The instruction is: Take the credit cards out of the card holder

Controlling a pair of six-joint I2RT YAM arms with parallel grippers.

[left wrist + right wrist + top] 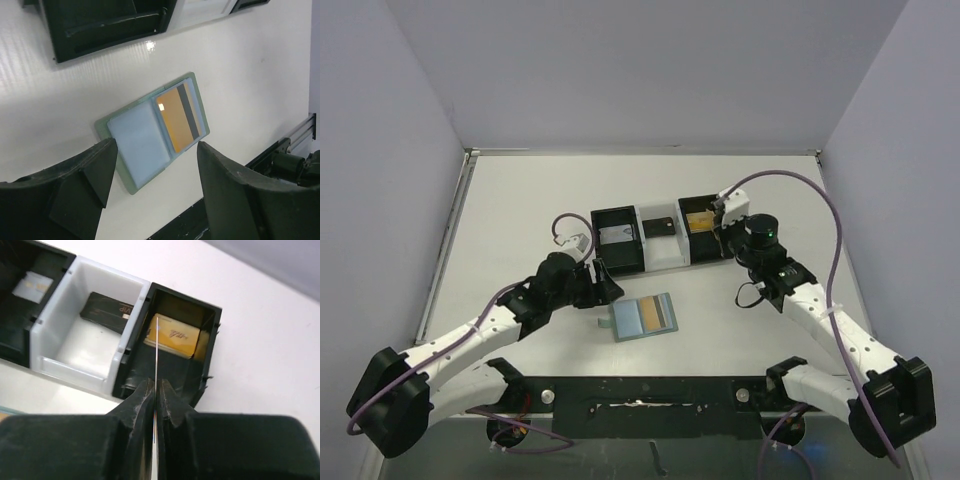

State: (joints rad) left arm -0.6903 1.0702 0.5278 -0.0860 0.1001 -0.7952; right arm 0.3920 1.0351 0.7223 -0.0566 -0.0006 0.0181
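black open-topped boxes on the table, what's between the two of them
A white square open-topped plastic box holding one dark card, clearest in the right wrist view.

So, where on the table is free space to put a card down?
Free: the strip of table behind the boxes up to the back wall; the patch right of the card holder, before the right arm. Crowded: between the boxes and the card holder, where the left fingers hang.

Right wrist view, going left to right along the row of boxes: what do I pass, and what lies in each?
left black box with a pale card → white box with a dark card → right black box with a gold-orange card
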